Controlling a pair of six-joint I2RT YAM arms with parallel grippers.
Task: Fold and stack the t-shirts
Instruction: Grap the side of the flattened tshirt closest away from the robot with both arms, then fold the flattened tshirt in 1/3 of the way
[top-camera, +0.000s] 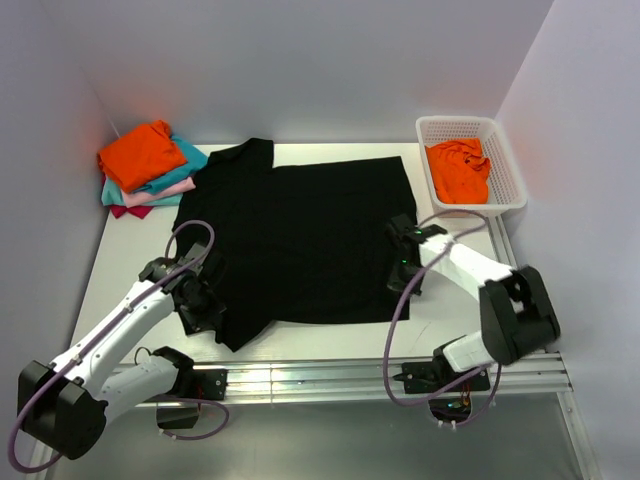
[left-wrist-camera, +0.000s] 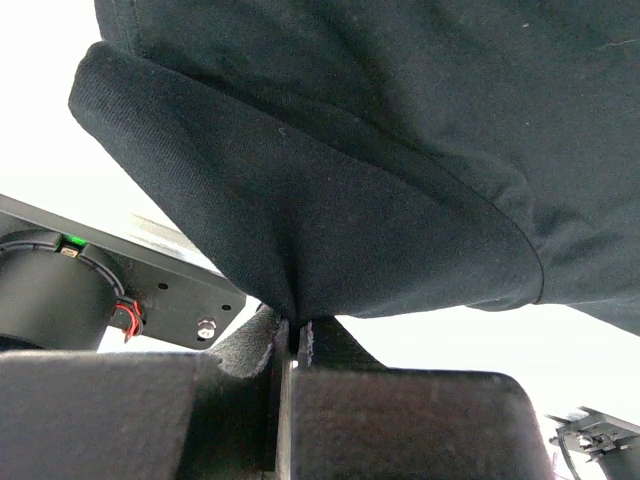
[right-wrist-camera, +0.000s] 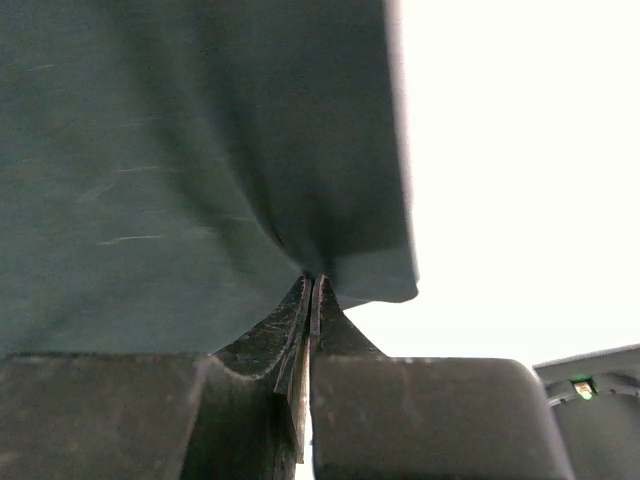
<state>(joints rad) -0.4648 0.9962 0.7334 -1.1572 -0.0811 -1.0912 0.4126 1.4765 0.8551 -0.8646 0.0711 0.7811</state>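
White tabletop (top-camera: 330, 340) between pale walls holds a large black cloth t-shirt (top-camera: 300, 230), spread flat at its centre. The left gripper (left-wrist-camera: 295, 340) is clamped on the shirt's near-left edge, and the right gripper (right-wrist-camera: 312, 290) is pinched on its right edge. A folded stack of orange, teal, pink and magenta shirts (top-camera: 150, 170) sits at the far left. A white plastic lattice basket (top-camera: 510, 165) at the far right holds a crumpled orange shirt (top-camera: 458, 170).

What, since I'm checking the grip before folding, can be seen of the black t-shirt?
The black t-shirt is large, plain, of soft matte cloth, with short sleeves. It lies spread mostly flat, sideways on the white table, sleeves toward the left, hem toward the right. The left hand is shut on a pinch of cloth by its near sleeve; the right hand is shut on its hem edge. The cloth puckers at both pinches.
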